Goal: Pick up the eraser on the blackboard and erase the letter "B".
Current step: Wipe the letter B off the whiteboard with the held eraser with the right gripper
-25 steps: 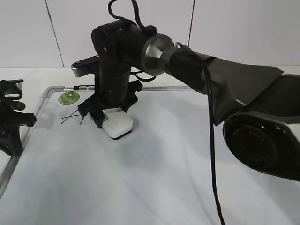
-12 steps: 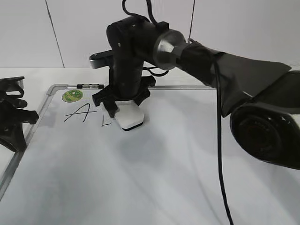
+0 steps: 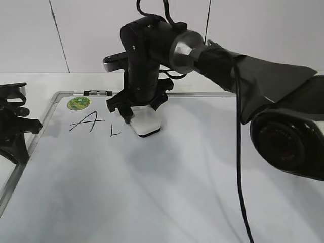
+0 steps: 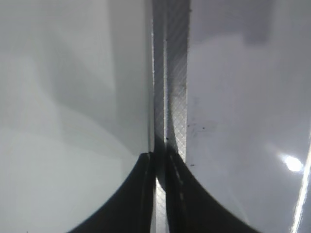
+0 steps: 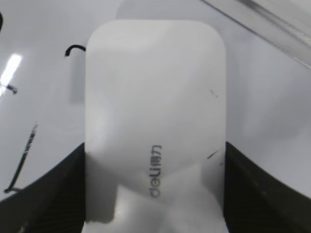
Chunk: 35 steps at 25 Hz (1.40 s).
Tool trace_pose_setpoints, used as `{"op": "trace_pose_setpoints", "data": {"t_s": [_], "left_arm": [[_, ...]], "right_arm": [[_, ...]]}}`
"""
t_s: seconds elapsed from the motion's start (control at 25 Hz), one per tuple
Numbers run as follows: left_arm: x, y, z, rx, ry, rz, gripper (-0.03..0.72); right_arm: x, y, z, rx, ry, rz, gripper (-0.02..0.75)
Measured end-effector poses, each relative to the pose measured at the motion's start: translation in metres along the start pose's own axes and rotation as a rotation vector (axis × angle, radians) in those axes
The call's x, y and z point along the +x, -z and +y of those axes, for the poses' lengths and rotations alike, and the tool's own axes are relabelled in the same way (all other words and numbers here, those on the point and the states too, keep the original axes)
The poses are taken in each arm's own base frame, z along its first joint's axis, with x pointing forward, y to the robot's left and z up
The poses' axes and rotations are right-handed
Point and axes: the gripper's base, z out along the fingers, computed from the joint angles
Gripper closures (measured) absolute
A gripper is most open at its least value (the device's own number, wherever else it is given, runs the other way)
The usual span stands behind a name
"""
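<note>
Over the last second the right gripper (image 3: 137, 114) has carried the eraser (image 3: 147, 121) rightward across the whiteboard (image 3: 167, 192), from beside the green sticker (image 3: 78, 104) to the upper middle of the exterior frame, uncovering the slanted "A" (image 3: 87, 123) and an L-shaped stroke (image 3: 115, 132) just left of the eraser. That stroke reads as the letter "L" (image 3: 115, 132); whether more lies under the eraser cannot be told. The right gripper's fingers clamp the eraser's long sides, seen at the lower corners of the right wrist view as dark pads (image 5: 46, 191) against the white block (image 5: 155, 111), whose base appears to rest on the board. Black marker traces (image 5: 22, 162) run along that view's left edge, cut off by the frame. The eraser's grey print reads "deli", followed by small characters too fine to read. The left gripper (image 3: 12, 126) sits at the far left, partly cropped, over the board's grey frame (image 4: 170, 87); its wrist view shows the two dark fingertips (image 4: 163, 165) nearly together with nothing between them. The board is glossy white with soft glare, and pale panelled walls stand behind.
</note>
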Motion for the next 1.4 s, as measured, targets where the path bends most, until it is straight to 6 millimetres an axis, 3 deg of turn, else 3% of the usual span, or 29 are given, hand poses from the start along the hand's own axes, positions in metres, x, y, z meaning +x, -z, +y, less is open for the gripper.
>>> {"op": "trace_pose_setpoints", "data": {"t_s": [0.4, 1.4], "left_arm": [[0.003, 0.0, 0.0, 0.0, -0.001, 0.036, 0.642], [0.005, 0.0, 0.0, -0.002, -0.004, 0.057, 0.641]], "right_arm": [[-0.007, 0.003, -0.012, 0.067, 0.01, -0.024, 0.174], [-0.009, 0.001, 0.0, -0.07, -0.007, -0.05, 0.174]]}}
